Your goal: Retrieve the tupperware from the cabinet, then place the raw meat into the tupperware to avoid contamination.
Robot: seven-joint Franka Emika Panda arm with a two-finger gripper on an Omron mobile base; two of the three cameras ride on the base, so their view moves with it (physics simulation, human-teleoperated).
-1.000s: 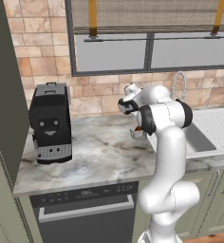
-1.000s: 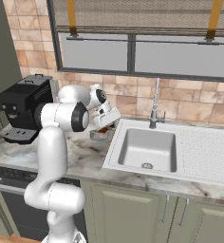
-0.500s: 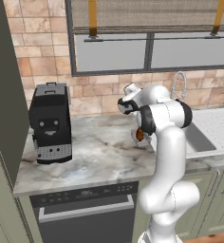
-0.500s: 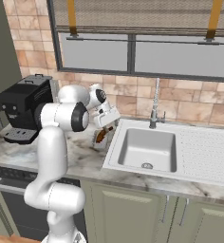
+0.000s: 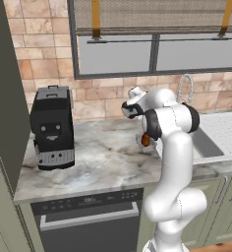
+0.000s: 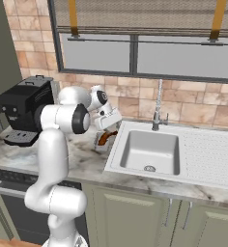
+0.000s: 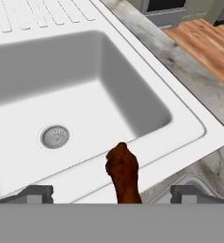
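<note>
Counter [image 6: 87, 161]: marbled grey, beside white sink [image 7: 85, 90].
Raw meat [image 7: 122, 172]: reddish-brown lump, rounded end.
Gripper [image 7: 112, 193]: fingers spread; whether meat is gripped cannot be told.
Tupperware [image 6: 101, 143]: pale, below.

Left base view: sits behind the arm on its left, looking forward and down over the marble counter [image 5: 96, 157], taking in the coffee machine [image 5: 52, 127] at the counter's left end and only part of the sink [image 5: 206, 145] and faucet. Right base view: behind on the right, same counter stretch and coffee machine [image 6: 24, 108], plus the whole sink [image 6: 152, 152] and faucet [image 6: 158, 106]. Hand view: close, angled down at the sink's basin [image 7: 80, 95] and front rim, with the counter edge beyond.
</note>
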